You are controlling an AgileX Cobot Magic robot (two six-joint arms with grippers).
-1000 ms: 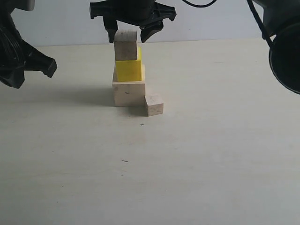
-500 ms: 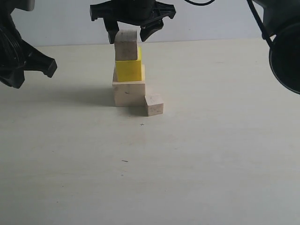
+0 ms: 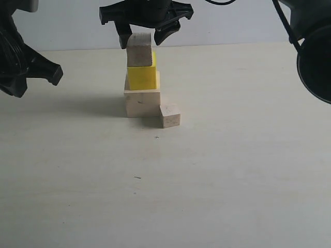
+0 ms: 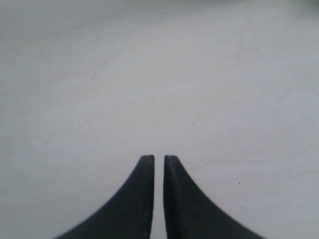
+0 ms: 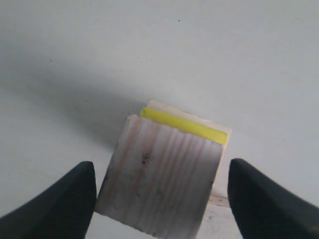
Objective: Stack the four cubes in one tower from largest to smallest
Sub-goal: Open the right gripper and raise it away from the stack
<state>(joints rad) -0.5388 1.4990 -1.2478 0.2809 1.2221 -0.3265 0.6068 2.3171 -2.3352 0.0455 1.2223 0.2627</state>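
Observation:
Three cubes stand in a column in the exterior view: a large pale wood cube (image 3: 142,102) at the bottom, the yellow cube (image 3: 141,77) on it, and a smaller pale wood cube (image 3: 139,50) on top. The smallest pale cube (image 3: 169,115) lies on the table against the large cube's front right corner. My right gripper (image 3: 140,40) is open, its fingers on either side of the top cube's upper part with gaps showing. The right wrist view shows the gripper (image 5: 160,167) astride that cube (image 5: 159,179), with slivers of yellow (image 5: 184,125) and large cube (image 5: 164,106) behind. My left gripper (image 3: 51,74) (image 4: 159,158) is shut and empty at the left.
The pale table (image 3: 232,170) spreads wide in front of and to the right of the stack. A dark part of the right arm (image 3: 315,57) hangs at the right edge. The left arm's black body fills the upper left corner.
The right gripper has stayed still around the top cube. The cubes and the left gripper have not moved.

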